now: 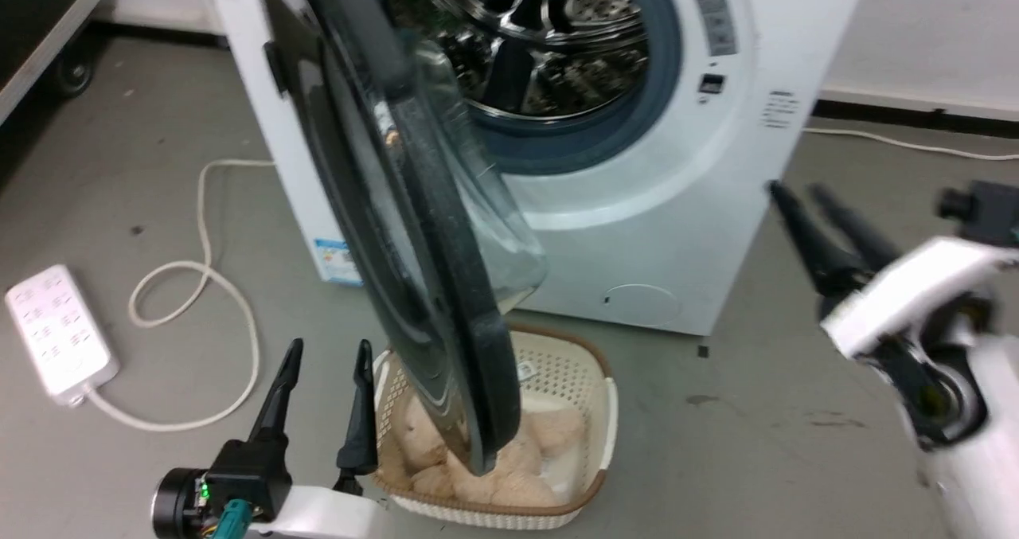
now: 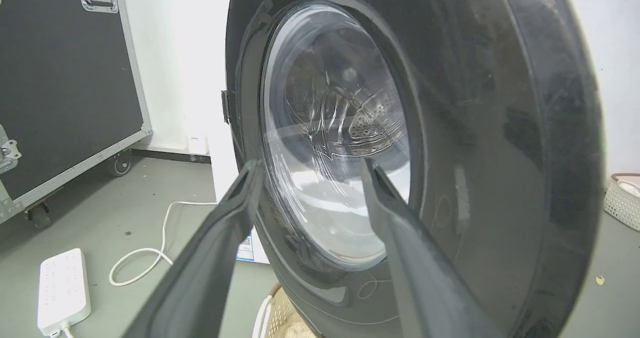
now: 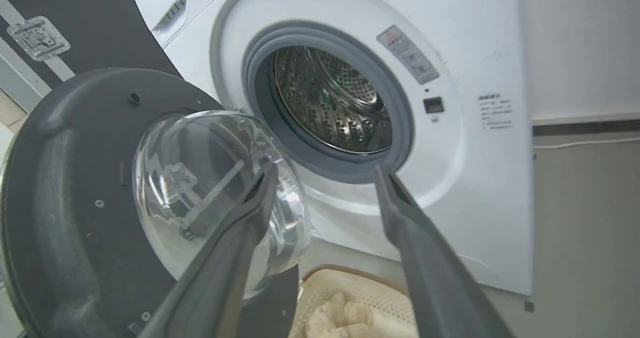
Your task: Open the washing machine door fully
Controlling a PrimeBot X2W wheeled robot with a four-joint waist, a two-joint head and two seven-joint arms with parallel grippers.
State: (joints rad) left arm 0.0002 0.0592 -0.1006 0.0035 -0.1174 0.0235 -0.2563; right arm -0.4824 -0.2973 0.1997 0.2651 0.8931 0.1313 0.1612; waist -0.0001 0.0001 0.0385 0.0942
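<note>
The washing machine [image 1: 653, 228] is a white front-loader with a steel drum [image 3: 330, 98] behind a grey rubber ring. Its black washing machine door [image 1: 470, 316] stands swung out, roughly edge-on to me, its glass bowl [image 3: 215, 193] bulging toward the machine. My left gripper [image 1: 329, 346] is open, low on the door's outer side; the left wrist view has the left gripper [image 2: 310, 170] facing the door's [image 2: 500, 128] glossy face. My right gripper [image 1: 794, 189] is open and empty, right of the machine and apart from the door. In its wrist view the right gripper [image 3: 326, 170] faces the door's inner side [image 3: 65, 178].
A cream perforated basket [image 1: 589, 412] holding a beige plush toy sits on the floor under the door's lower edge. A white power strip [image 1: 56, 332] and looping cable [image 1: 199, 284] lie at the left. A black wheeled case [image 2: 60, 78] stands further left. Grey floor spreads to the right.
</note>
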